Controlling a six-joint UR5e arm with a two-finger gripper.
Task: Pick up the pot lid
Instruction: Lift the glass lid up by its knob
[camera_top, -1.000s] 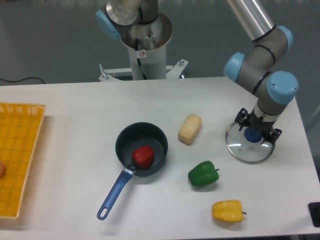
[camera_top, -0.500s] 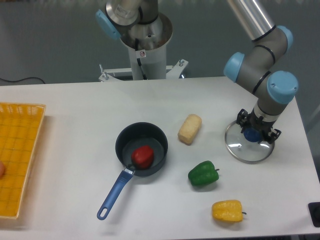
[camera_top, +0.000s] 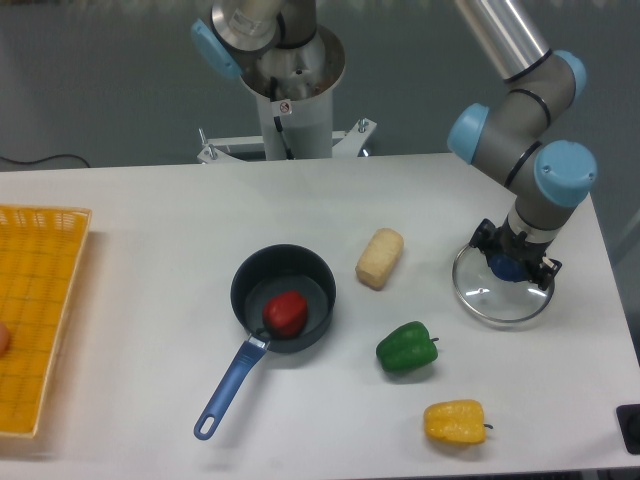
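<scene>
Gripper (camera_top: 516, 258) at right of camera view, fingers part open, set either side of blue knob (camera_top: 509, 267) and closed on it; exact contact partly hidden. Lid (camera_top: 490, 305) directly below gripper, knob between fingertips, glass spreading out toward near side. Pan (camera_top: 248, 285) well apart, to image left.

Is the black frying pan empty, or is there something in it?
Not empty: a red, rounded item lies inside the black frying pan, nearer to its handle side.
</scene>
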